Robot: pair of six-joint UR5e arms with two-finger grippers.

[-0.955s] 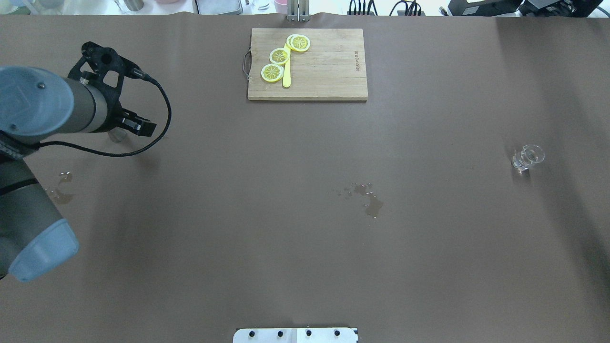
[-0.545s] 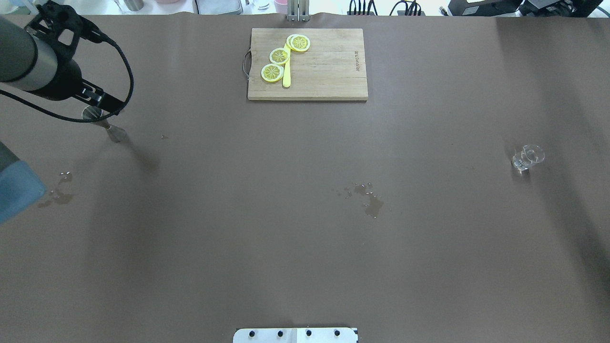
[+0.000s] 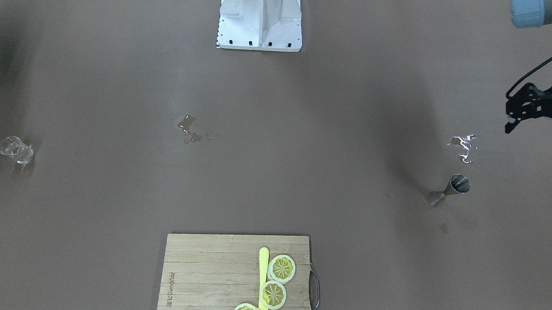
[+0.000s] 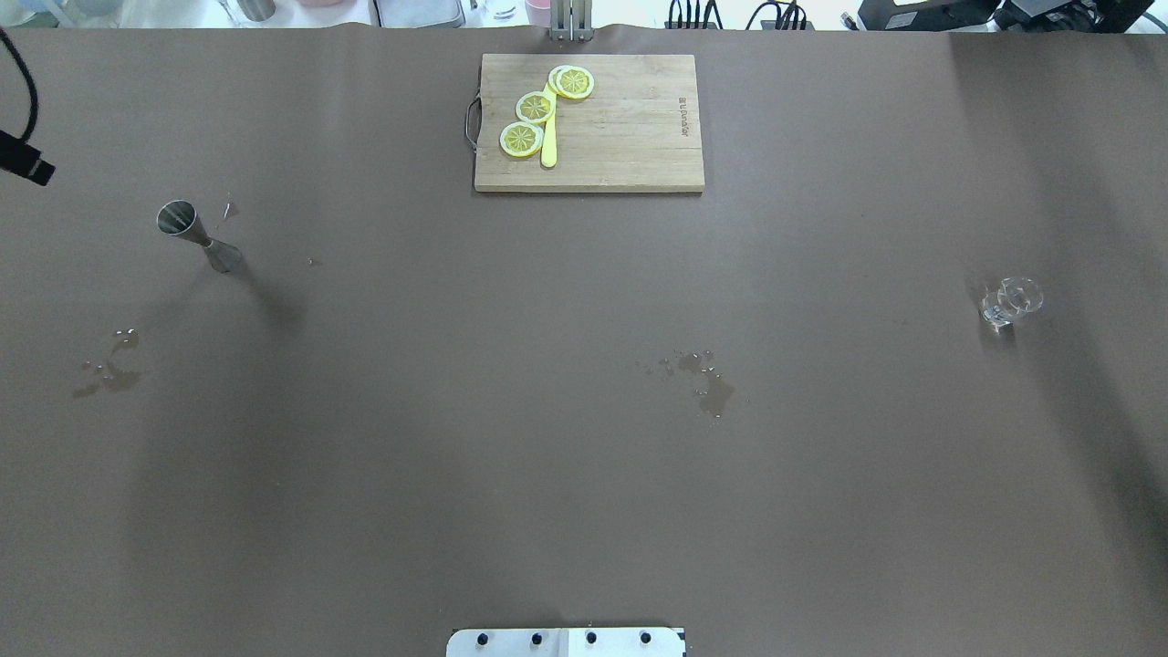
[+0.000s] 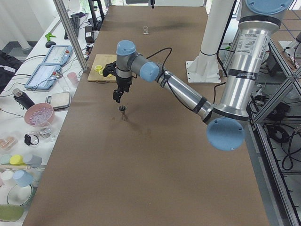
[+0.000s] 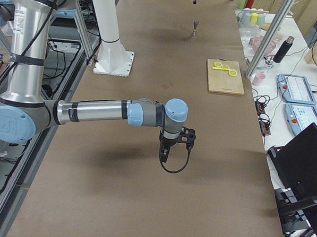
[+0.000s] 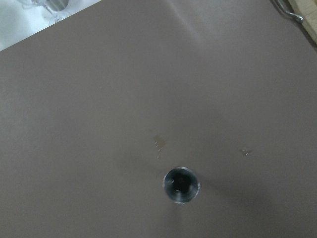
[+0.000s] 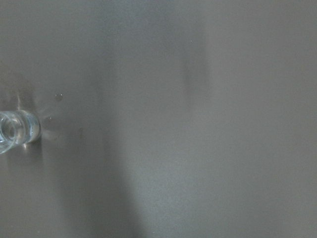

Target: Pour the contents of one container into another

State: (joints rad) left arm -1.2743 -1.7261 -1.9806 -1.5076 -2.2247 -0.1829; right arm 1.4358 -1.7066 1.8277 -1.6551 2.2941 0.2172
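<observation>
Far to the left of the board [image 4: 630,137], and nearer to the robot than it, the jigger [image 4: 201,239] is standing upright and free on the worktop [image 4: 456,502]. The left hand [image 5: 118,96] is moving away from it and not touching it; its fingers are wide apart. A wet patch [image 4: 707,383] is lying in front of the board. Far to the right of the board the small glass [image 4: 1008,299] is waiting, with the right hand [image 6: 164,153] nearby, and I cannot tell its state. The two vessels are standing well apart. The narrow metal waist may be slipping or tilting in a grasp that is off centre, and liquid may be missing the small mouth.
</observation>
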